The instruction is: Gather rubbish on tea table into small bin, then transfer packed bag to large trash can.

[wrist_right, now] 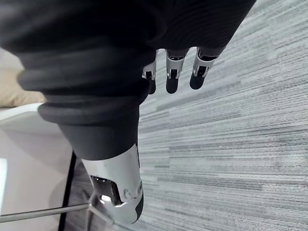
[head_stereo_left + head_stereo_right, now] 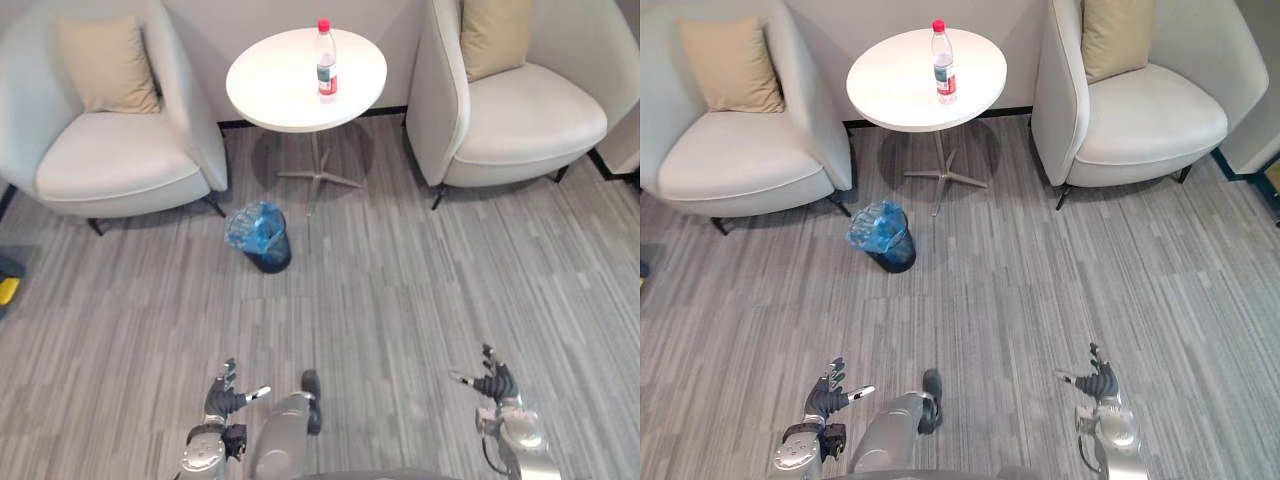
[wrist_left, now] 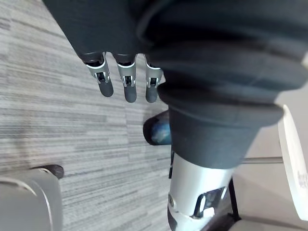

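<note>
Above grey carpet [image 2: 400,290], left hand [image 2: 221,402] and right hand [image 2: 495,386] hang open; the bottle [image 2: 325,62] label is illegible.

Silver-grey arms; dark ribbed covers over wrists, backs of left hand [image 2: 223,399], right hand [image 2: 494,383]; silver fingers [image 3: 126,83], dark tips.

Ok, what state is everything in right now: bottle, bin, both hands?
Bottle: upright on the table, red cap on.
Small bin: upright on the floor, blue bag lining it.
Left hand: open, fingers straight, holding nothing.
Right hand: open, fingers straight, holding nothing.
</note>
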